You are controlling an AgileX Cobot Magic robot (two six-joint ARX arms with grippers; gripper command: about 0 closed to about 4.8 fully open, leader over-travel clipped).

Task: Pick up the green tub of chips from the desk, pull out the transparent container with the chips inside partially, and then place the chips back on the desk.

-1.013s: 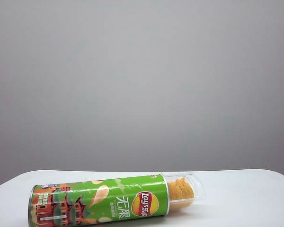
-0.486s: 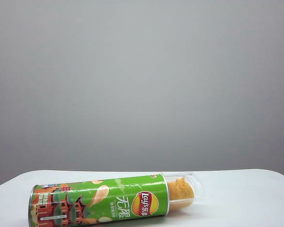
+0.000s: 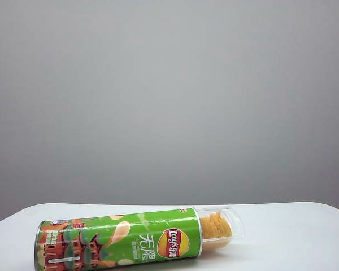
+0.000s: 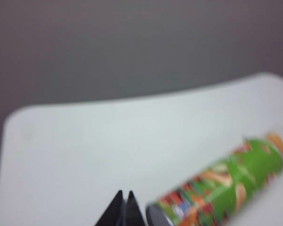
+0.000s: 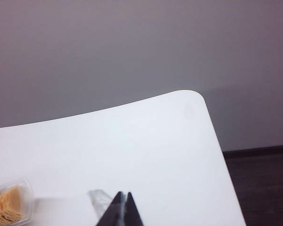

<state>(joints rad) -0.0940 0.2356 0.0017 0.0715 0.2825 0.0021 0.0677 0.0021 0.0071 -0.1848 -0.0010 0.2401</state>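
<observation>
- From the exterior view, neither gripper shows. The green tub of chips [image 3: 118,241] lies on its side on the desk [image 3: 294,231], with the transparent container [image 3: 221,227] sticking out of its right end and the chips [image 3: 214,228] showing through it.
- Left wrist view: the left gripper [image 4: 124,197] is pinched together, holding nothing, just beside the tub's silver-rimmed end; whether it touches is unclear in the blur.
- Right wrist view: the right gripper [image 5: 123,197] is clenched and empty, with the container well off to one side.
</observation>
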